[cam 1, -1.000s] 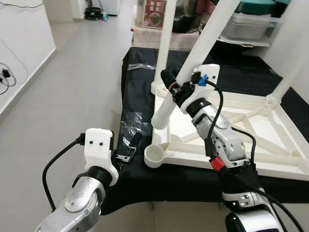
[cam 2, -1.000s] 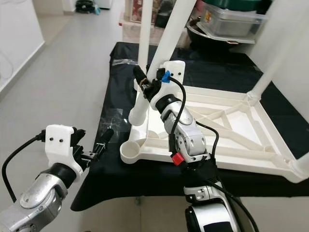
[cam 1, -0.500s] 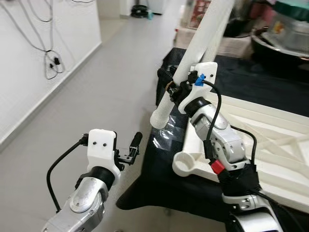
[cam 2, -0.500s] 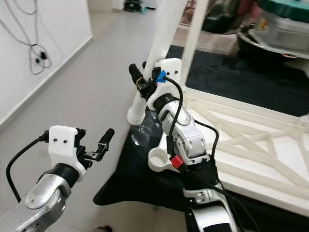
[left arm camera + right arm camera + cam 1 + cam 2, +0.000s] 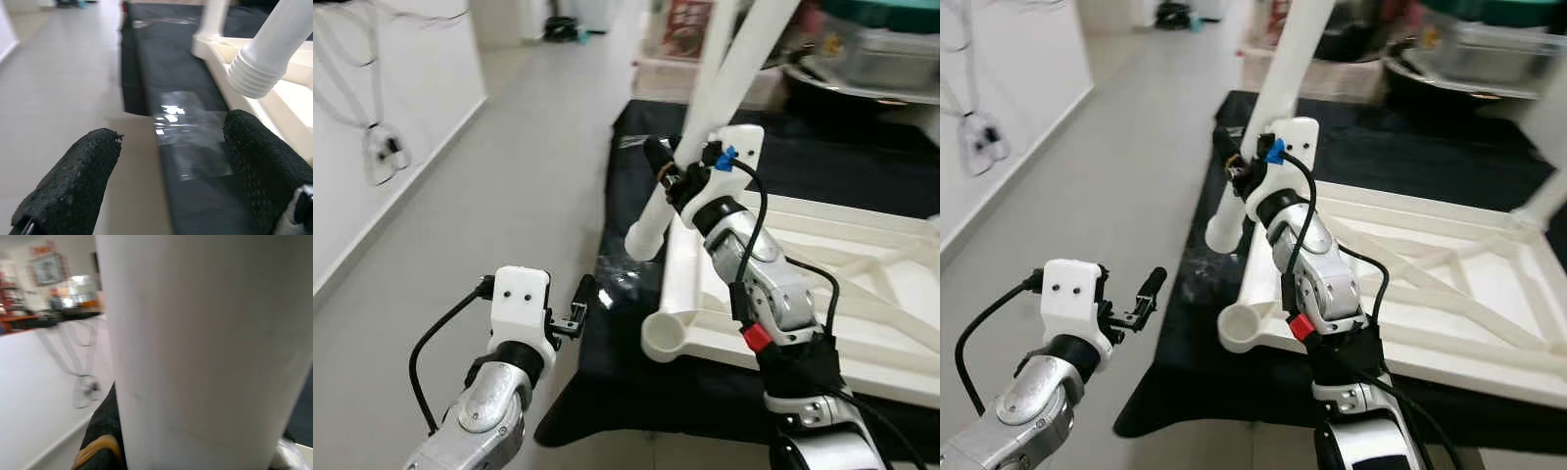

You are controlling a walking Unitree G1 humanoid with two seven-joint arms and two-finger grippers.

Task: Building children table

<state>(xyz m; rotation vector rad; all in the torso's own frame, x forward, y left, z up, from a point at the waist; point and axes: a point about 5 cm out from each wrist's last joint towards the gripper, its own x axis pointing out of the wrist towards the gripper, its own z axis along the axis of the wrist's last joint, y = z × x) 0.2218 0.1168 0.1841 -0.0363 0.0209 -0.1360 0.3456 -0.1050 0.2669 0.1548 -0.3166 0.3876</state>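
A pale tiled floor (image 5: 509,196) runs past a white wall (image 5: 382,108) hung with loose cables, and a tabletop covered in black cloth (image 5: 636,392) stands on the robot's right side. On the cloth lies the white children's table (image 5: 862,264), turned upside down, its ribbed underside facing up and its right end cut off by the frame. An empty round leg socket (image 5: 663,338) sits at its nearest corner, close to the tabletop's near left corner. One leg (image 5: 710,69) already stands upright at the far left corner, its top out of frame.

The right claw (image 5: 671,176) is closed around a loose white table leg (image 5: 700,137), held slanted above the left edge of the upturned table — its threaded lower end (image 5: 254,73) hangs free just above the cloth, not in any socket. In the right wrist view the leg blocks nearly everything; one black finger (image 5: 105,431) shows beside it.

The left claw (image 5: 579,299) hovers over the floor beside the tabletop's left edge, fingers spread wide, holding nothing. A clear plastic sheet (image 5: 190,147) lies on the cloth ahead of it. Blurred storage bins (image 5: 862,49) stand beyond the tabletop's far edge.
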